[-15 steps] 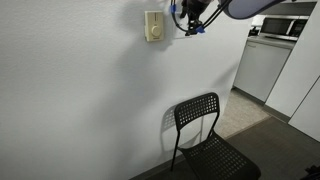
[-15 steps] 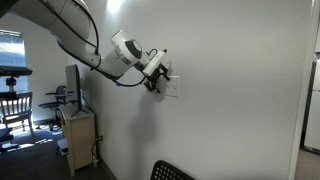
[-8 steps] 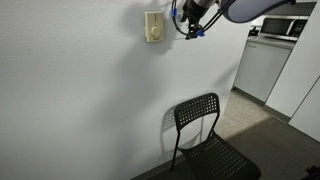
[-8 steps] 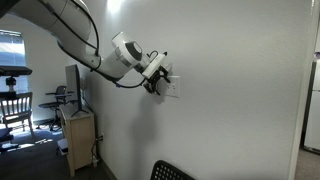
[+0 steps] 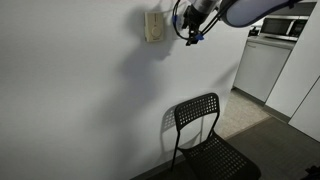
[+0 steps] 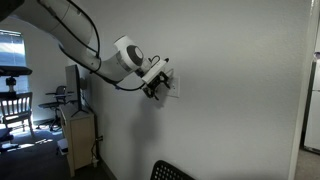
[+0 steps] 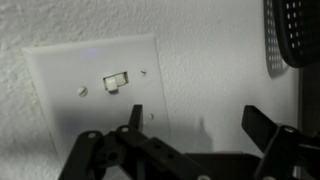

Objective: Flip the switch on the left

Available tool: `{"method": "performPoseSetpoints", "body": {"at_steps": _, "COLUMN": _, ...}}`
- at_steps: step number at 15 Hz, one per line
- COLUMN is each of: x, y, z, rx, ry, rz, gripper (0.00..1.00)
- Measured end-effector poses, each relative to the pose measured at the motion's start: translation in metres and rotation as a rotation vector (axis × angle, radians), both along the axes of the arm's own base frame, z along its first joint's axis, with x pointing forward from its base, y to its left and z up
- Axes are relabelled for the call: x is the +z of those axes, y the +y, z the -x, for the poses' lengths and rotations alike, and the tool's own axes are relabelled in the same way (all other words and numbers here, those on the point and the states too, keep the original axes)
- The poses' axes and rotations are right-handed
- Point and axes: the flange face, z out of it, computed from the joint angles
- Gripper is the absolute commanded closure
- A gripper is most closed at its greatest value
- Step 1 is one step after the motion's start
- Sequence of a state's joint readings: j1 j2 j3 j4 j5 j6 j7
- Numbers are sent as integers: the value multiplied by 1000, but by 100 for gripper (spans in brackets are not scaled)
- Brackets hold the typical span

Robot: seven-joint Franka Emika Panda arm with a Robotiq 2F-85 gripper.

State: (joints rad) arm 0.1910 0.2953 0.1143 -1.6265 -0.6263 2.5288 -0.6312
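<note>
In the wrist view a square white wall plate [image 7: 60,110] fills the left half. One small white toggle [image 7: 117,82] shows on it between two screws. I cannot tell whether this is the left switch, because my gripper body covers the plate's lower part. My gripper [image 7: 198,120] is open and empty, one finger over the plate's edge, the other over bare wall. In both exterior views the gripper [image 5: 190,30] [image 6: 158,84] is up against the wall at the plate [image 6: 176,88].
A beige box with a round dial [image 5: 153,25] hangs on the wall next to the gripper. A black perforated chair [image 5: 205,135] stands below, against the wall. A desk with a monitor [image 6: 75,95] stands farther along the wall. A counter [image 5: 265,60] is beyond the wall's corner.
The gripper has moved slightly down the wall at the plate and tilted a little. Its jaws stay open.
</note>
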Motion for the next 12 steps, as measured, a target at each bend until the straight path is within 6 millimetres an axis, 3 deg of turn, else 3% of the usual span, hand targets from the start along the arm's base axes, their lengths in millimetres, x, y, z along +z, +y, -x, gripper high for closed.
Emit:
{"method": "performPoseSetpoints", "body": {"at_steps": 6, "x": -1, "y": 1, "z": 7, "rx": -29, "ry": 44, "rz": -36, "gripper": 0}}
{"method": "performPoseSetpoints", "body": {"at_steps": 12, "x": 7, "y": 3, "z": 58, "rx": -93, "ry": 163, "rz": -4, "gripper": 0}}
